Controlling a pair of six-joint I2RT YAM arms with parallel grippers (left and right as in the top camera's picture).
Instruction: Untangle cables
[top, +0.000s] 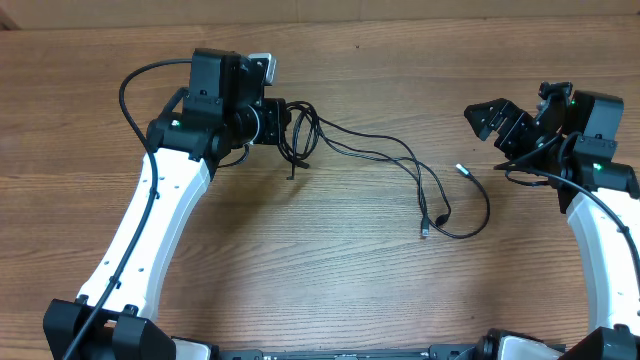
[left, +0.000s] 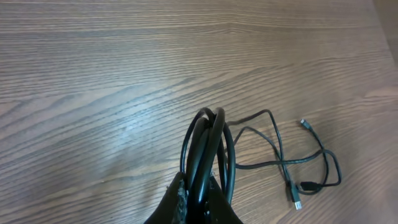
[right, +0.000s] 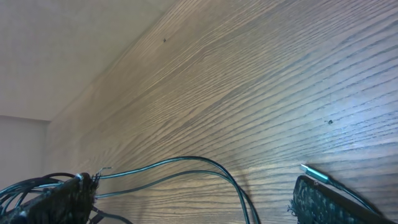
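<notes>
If I drag the bundle of thin black flexible cables (top: 437, 213) away too sharply, I think the crossing near the small plugs could cinch into a tighter knot. A slack pinch might also let the loops slide free. My left end effector (top: 288, 128) is pressed together on the looped end. The loose strands trail over the brown wood-grain worktop (top: 330, 290) towards my right end effector (top: 484, 127), which is spread wide, empty, near the farthest plug.

matt grained wood table (top: 330, 270); glossy black cables (left: 208, 149)
</notes>
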